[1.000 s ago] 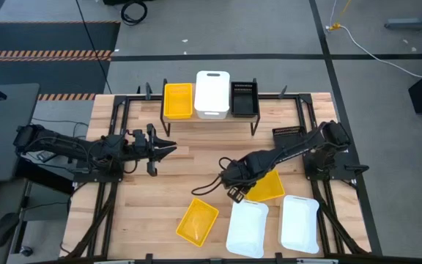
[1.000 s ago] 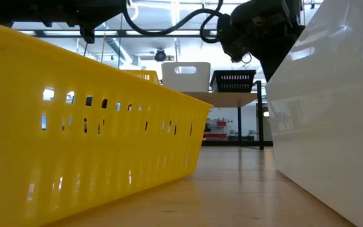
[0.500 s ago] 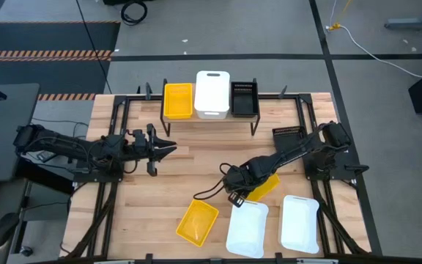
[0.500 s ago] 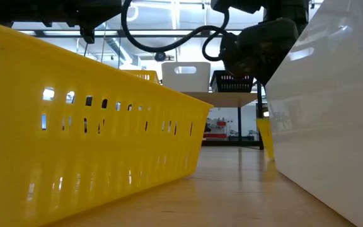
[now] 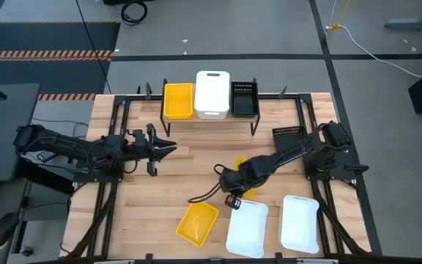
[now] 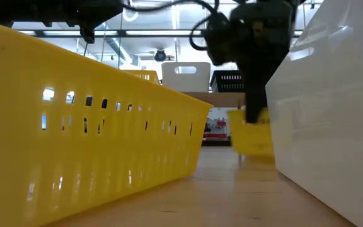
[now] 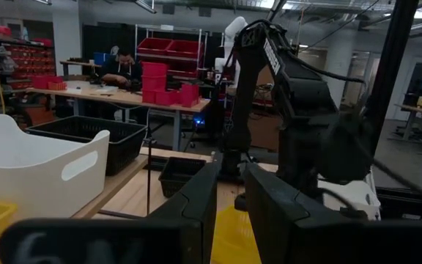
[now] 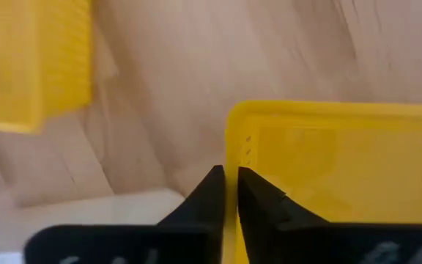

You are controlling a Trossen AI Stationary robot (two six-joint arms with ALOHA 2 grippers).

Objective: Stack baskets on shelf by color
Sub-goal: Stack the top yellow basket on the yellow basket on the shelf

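Right tool (image 5: 234, 178): over mid-tabletop, fingers pressed onto the rim of a yellow basket (image 8: 328, 176), one finger inside the wall and one outside; in the low view the basket hangs tilted, clear of the tabletop (image 5: 196, 165) or nearly so. Left tool (image 5: 168, 147): waiting at the left of the tabletop, its fingers close together on nothing. Shelf (image 5: 211, 110): at the far edge, carrying a yellow basket (image 5: 178, 100), a white basket (image 5: 212, 93) and a black basket (image 5: 244, 97) side by side. Large white baskets, two (image 5: 247, 228) (image 5: 300, 223): near edge, right of centre, lying side by side; bulkier, smooth glossy walls, probably slippery, best taken at the rim or the handle cut-out. Loose yellow basket (image 5: 197, 222): near edge, left of the white pair; thin slotted plastic, judged light and somewhat flexible, so a one-sided rim pinch will likely let it droop and swing. A grip at the middle of a short end should keep it steadier. Small black basket (image 5: 288, 133): right of the shelf beside the right arm's base; mesh-sided, lightest, rim narrow but easy to pinch.
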